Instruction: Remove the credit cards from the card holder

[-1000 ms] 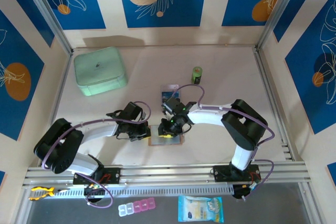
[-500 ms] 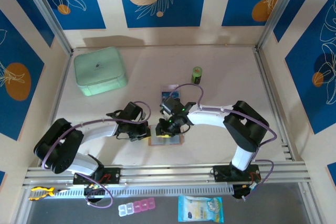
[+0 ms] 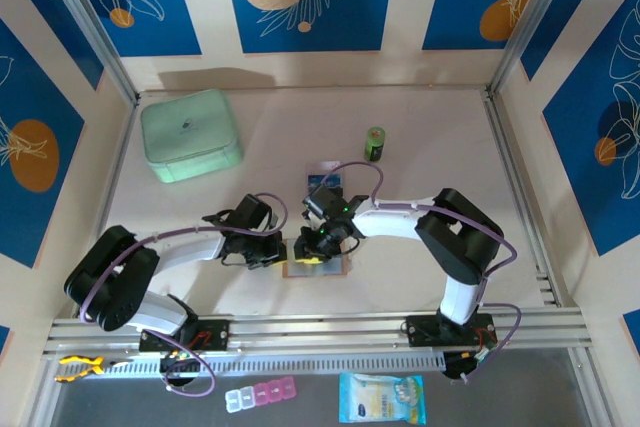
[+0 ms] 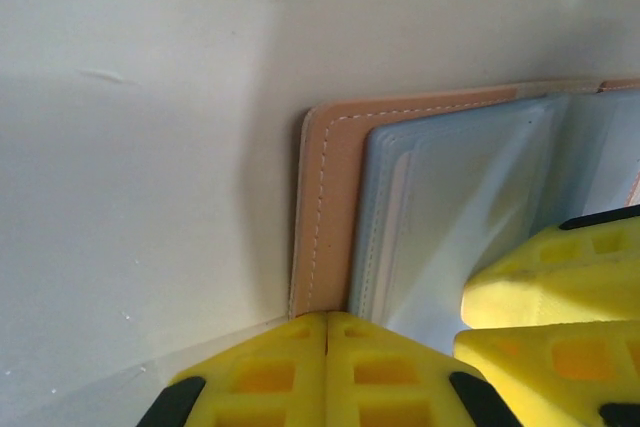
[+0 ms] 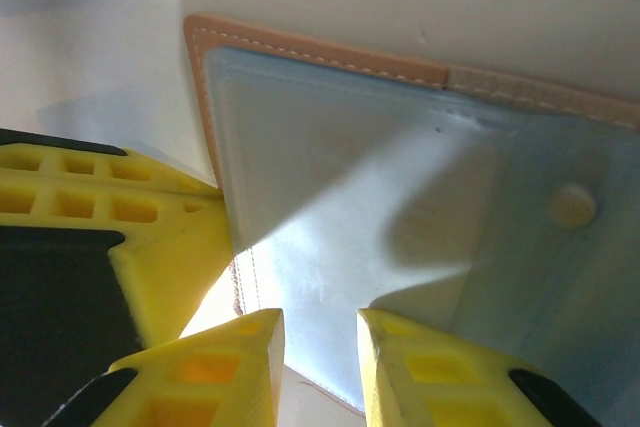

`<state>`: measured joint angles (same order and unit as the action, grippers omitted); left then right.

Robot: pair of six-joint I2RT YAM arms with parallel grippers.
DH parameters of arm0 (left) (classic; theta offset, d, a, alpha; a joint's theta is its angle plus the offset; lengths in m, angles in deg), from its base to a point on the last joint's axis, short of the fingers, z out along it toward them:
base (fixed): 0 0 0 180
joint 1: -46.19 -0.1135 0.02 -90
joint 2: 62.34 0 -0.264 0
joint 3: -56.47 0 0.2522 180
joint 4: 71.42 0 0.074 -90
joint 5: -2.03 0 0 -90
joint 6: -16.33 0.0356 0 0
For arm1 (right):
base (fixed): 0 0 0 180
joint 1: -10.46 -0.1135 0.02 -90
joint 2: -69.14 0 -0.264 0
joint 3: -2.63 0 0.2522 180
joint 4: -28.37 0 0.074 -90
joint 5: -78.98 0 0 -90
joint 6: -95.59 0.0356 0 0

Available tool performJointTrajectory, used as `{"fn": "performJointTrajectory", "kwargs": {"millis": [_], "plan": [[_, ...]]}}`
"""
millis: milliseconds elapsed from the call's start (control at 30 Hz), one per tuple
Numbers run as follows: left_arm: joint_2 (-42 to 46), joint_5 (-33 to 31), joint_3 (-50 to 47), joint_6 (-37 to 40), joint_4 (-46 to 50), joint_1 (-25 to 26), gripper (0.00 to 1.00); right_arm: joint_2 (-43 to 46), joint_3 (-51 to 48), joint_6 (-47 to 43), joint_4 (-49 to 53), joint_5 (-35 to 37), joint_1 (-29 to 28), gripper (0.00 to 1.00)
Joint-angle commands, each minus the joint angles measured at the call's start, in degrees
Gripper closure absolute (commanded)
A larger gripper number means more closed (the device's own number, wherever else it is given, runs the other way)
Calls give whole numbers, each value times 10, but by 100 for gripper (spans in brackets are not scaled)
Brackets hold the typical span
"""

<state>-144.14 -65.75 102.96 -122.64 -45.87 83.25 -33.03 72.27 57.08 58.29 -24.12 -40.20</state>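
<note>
HALFWAY OR BETTER: the holder [image 3: 338,268] lies opened flat on the counter [image 3: 430,177], at 6 o'clock of its middle and towards the near edge, lining [image 5: 340,167] up. Blue-and-white cards [image 3: 326,171] already rest on the counter at 12 o'clock of the holder, near it and partly under the right arm; how many cannot be counted. The pockets seen from both wrists look pale and bare, with no dark card edge showing, so most of the emptying appears done. Pockets hidden beneath the tools may hold 1 more, and that cannot be told. The left tool [image 4: 327,337] is clenched, its 2 fingers meeting with no gap, and it presses the holder's tan edge at 9 o'clock, apparently pinning it. The right tool [image 5: 318,357] stands over the middle of the holder with its fingers a narrow gap apart, grasping nothing that shows. From above, the holder's long axis runs 9 to 3 o'clock and its fold 12 to 6. The snap [image 5: 572,205] sits on the lining, at 3 o'clock in the right wrist view. A mint case [image 3: 190,134] sits well apart at 10 o'clock
</note>
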Motion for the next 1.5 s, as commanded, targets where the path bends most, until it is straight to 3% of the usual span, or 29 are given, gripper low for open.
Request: {"fn": "performJointTrajectory", "kwargs": {"millis": [0,433,1033,1233,1467], "plan": [[-1,-24,3,11,47,3,100,12,-7,-11,42,14,10,72],[2,-29,14,13,59,2,100,39,-64,-27,-20,-43,42,72],[29,-30,27,5,60,1,100,87,-62,-17,-32,-42,36,73],[0,-9,17,0,26,2,100,47,-33,-5,-53,-59,17,73],[-5,-27,14,10,54,1,100,-6,-1,0,-62,-64,-2,73]]}}
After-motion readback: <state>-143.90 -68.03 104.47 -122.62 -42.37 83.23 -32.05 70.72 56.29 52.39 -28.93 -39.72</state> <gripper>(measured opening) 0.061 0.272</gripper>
